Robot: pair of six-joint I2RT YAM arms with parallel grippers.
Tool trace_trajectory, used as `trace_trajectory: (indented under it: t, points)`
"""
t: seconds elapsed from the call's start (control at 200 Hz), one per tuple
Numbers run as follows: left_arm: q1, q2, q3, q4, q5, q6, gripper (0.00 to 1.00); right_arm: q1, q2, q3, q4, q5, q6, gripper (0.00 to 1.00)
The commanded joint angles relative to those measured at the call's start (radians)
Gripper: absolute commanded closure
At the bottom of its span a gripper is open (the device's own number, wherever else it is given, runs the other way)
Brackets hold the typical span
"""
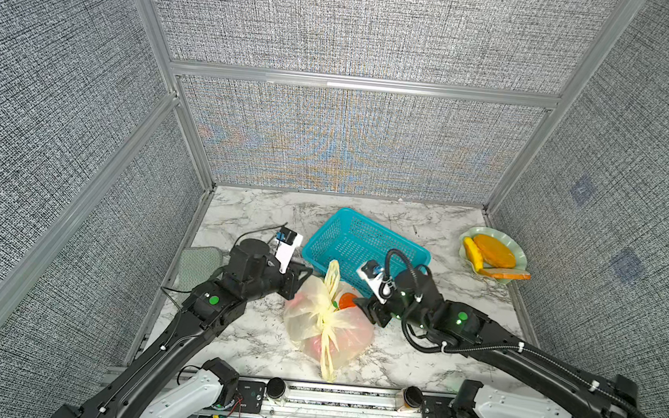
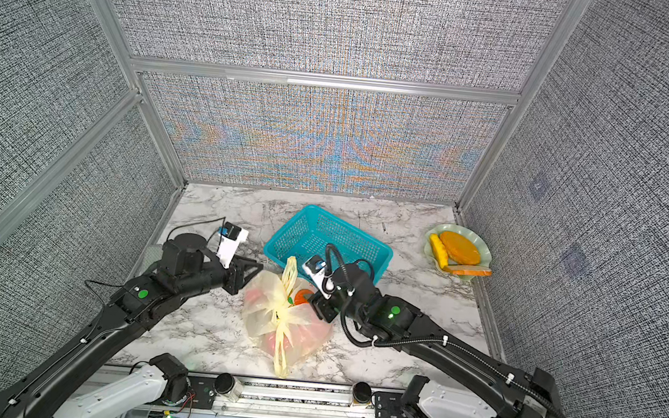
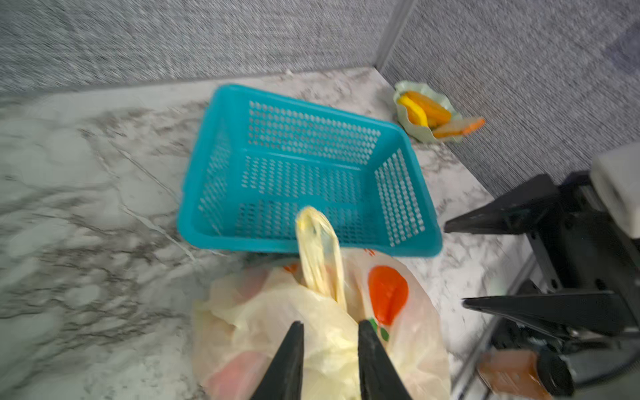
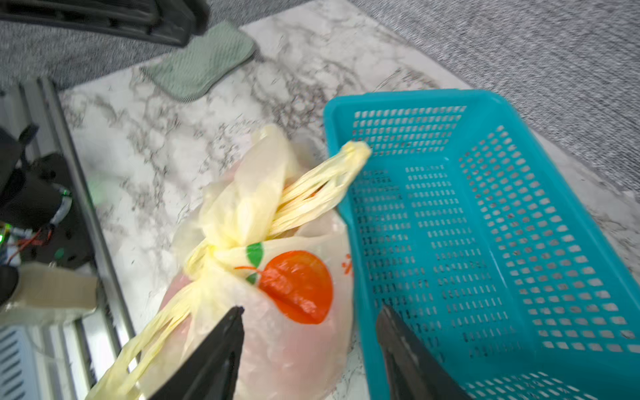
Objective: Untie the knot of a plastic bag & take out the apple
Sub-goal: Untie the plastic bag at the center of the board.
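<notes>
The plastic bag (image 1: pixel 307 311), pale yellow and translucent with an orange fruit print (image 4: pixel 298 284), lies on the marble table just in front of the teal basket. Its knot (image 1: pixel 325 321) (image 4: pixel 211 249) sits on top, one loop end reaching toward the basket and the other toward the table's front edge. The apple (image 1: pixel 314 345) shows only as a reddish blur through the plastic. My left gripper (image 1: pixel 302 283) (image 3: pixel 330 325) is at the bag's far left side, its jaws narrow with nothing held between them. My right gripper (image 1: pixel 363 309) (image 4: pixel 310 311) stands open at the bag's right side, beside the basket wall.
The teal mesh basket (image 1: pixel 324 234) stands behind the bag, touching it. A pale green plate (image 1: pixel 484 231) with toy food sits in the back right corner. A green cloth (image 1: pixel 198 264) lies at the left edge under the left arm. Grey walls enclose three sides.
</notes>
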Motion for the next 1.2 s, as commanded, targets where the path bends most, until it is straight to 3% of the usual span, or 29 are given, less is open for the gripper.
trace_trajectory:
  t: [0.0,0.18,0.59,0.85,0.916,0.941,0.976,1.061,1.196]
  points:
    - [-0.099,0.026,-0.015,-0.103,-0.014,-0.046,0.7,0.074,0.056,0.049,-0.088,0.066,-0.017,0.36]
    - [-0.23,0.105,-0.017,-0.137,-0.113,-0.09,0.64,0.116,0.17,0.099,-0.103,0.11,-0.009,0.29]
    - [-0.233,0.196,-0.027,-0.138,-0.178,-0.127,0.52,0.119,0.262,0.104,-0.071,0.114,-0.043,0.25]
    - [-0.231,0.266,-0.014,-0.096,-0.212,-0.148,0.55,0.119,0.332,0.122,-0.037,0.128,-0.073,0.26]
    - [-0.231,0.28,-0.001,-0.105,-0.232,-0.161,0.65,0.12,0.345,0.123,-0.031,0.13,-0.079,0.3]
    - [-0.231,0.284,0.0,-0.106,-0.235,-0.165,0.76,0.119,0.348,0.123,-0.027,0.131,-0.082,0.33]
    - [-0.232,0.293,0.0,-0.105,-0.236,-0.165,1.0,0.119,0.353,0.121,-0.02,0.131,-0.083,0.38]
    - [-0.231,0.314,-0.003,-0.108,-0.229,-0.162,1.0,0.119,0.358,0.119,-0.012,0.13,-0.084,0.52]
    - [-0.231,0.359,0.018,-0.148,-0.251,-0.172,1.0,0.119,0.359,0.113,-0.007,0.132,-0.084,0.82]
